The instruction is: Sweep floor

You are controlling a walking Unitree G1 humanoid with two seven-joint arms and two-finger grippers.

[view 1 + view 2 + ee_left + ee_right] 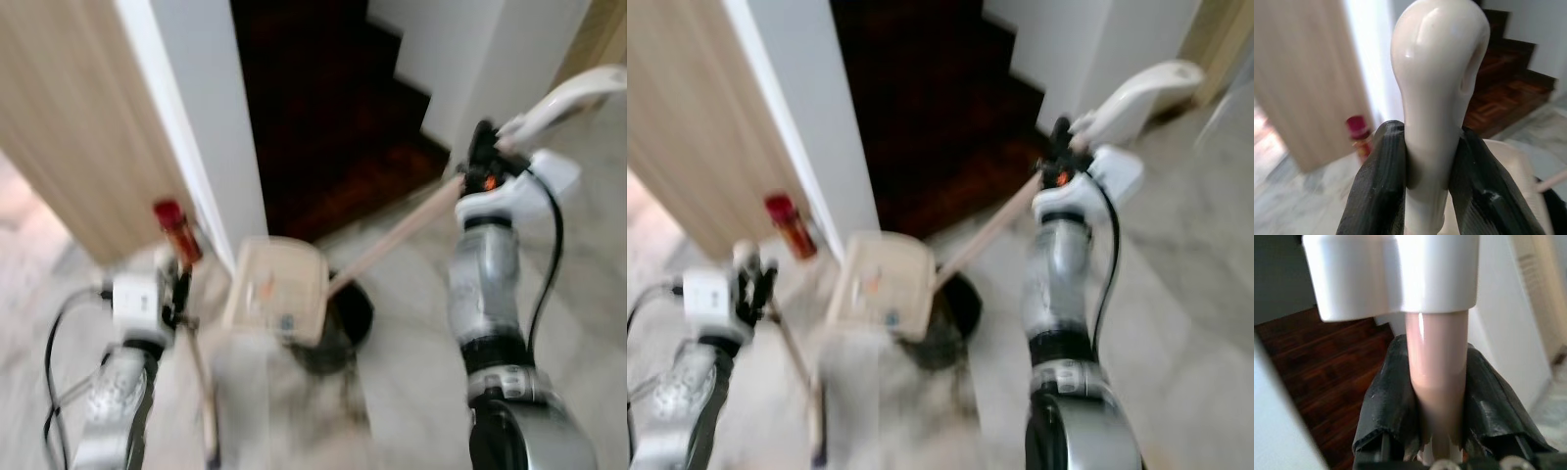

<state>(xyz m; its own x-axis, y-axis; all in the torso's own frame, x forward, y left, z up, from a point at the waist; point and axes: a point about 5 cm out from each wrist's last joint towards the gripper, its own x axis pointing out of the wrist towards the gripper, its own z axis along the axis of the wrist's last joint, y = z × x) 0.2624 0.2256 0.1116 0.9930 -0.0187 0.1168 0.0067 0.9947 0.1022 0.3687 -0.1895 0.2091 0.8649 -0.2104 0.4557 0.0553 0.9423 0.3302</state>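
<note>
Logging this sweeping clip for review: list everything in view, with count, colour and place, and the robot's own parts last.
Dustpan: one, beige, held above the floor ahead, its handle in the right gripper.
Broom: one, dark head at the bottom of the view, pole in the left gripper.
Bottle: one, red-capped, by the door's foot.
Door: one, light wood, on the left.
Stairs: dark wood, straight ahead.
Floor: pale marble.
Left gripper: black, shut on the broom pole.
Right gripper: black, shut on the dustpan handle.

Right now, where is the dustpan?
The dustpan is held above the marble floor centre-frame, before the white wall's corner, right of the red-capped bottle.
</note>
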